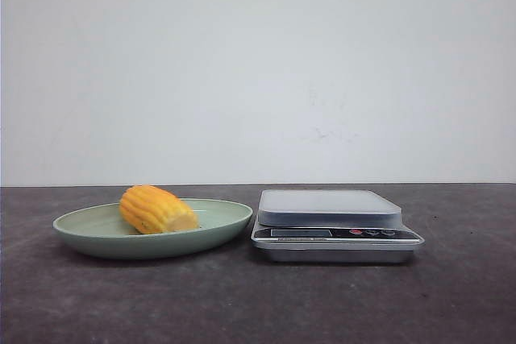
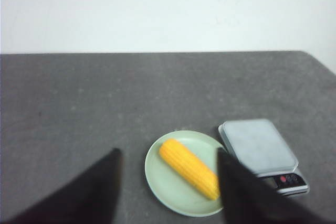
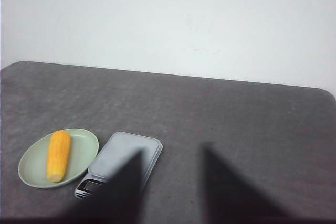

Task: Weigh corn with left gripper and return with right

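The yellow-orange corn (image 1: 157,209) lies on its side on a pale green plate (image 1: 218,223), left of a silver kitchen scale (image 1: 330,207). The front view shows neither gripper. In the left wrist view my left gripper (image 2: 168,156) is open and empty, high above the table, with the corn (image 2: 189,167) and plate (image 2: 157,174) seen between its dark fingers (image 2: 89,192). In the right wrist view my right gripper (image 3: 173,153) is open and empty, high above the table beside the scale (image 3: 123,153). The corn (image 3: 58,155) shows there too, on the plate (image 3: 84,150).
The dark grey tabletop (image 1: 451,296) runs back to a white wall. The scale's display and buttons (image 1: 339,234) face the front. Its platform holds nothing. The scale also shows in the left wrist view (image 2: 257,150).
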